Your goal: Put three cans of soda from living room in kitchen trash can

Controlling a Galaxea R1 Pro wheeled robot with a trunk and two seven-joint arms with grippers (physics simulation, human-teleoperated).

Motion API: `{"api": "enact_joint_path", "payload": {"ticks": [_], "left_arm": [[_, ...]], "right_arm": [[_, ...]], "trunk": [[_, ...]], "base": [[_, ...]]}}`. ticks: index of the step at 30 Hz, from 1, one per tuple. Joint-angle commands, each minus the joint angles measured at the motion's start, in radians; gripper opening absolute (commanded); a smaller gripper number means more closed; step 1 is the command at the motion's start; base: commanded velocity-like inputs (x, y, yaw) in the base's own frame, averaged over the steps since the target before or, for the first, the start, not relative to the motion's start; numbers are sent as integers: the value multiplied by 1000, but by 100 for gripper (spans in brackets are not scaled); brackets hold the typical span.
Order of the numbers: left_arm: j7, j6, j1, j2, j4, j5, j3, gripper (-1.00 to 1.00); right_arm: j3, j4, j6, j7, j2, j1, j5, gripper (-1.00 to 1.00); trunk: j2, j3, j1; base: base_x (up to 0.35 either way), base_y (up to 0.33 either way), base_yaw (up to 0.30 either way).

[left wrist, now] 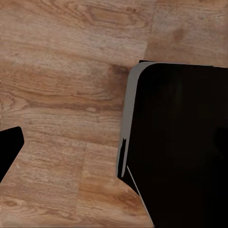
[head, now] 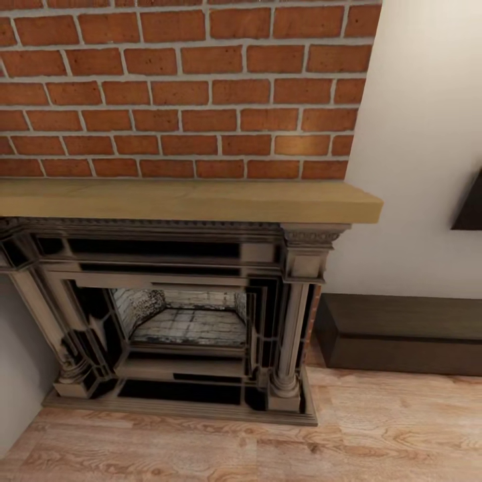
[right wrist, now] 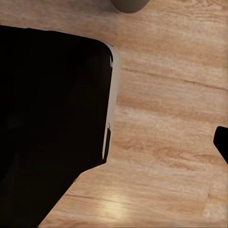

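I am facing the fireplace in the living room, with the tan mantel running under the red brick chimney and the dark low bench sitting to its right on the wood floor.

No soda cans are showing on the mantel, the bench or the floor here, and the trash can is not presenting itself either, so I cannot say where any of them are standing.

Both wrist cameras are looking down at floorboards past my dark base. In the right wrist view a grey rounded object is sitting at the frame edge; too little shows to identify it.

Claw state, both arms: I cannot tell; neither is carrying anything that I can see.

Judgement: nothing here confirms any can as delivered. Locating, picking up and carrying appear to remain.
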Motion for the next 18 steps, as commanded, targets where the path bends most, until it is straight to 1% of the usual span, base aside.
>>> {"api": "enact_joint_path", "payload": {"ticks": [1,18], "left_arm": [[0,0,1,0,0,0,0,100],[0,1,16,0,2,0,0,100]], "right_arm": [[0,0,0,0,0,0,0,100],[-3,0,0,0,-6,1,-1,100]], "trunk": [[7,3,-4],[126,57,-69]], "base": [[0,0,0],[0,0,0]]}}
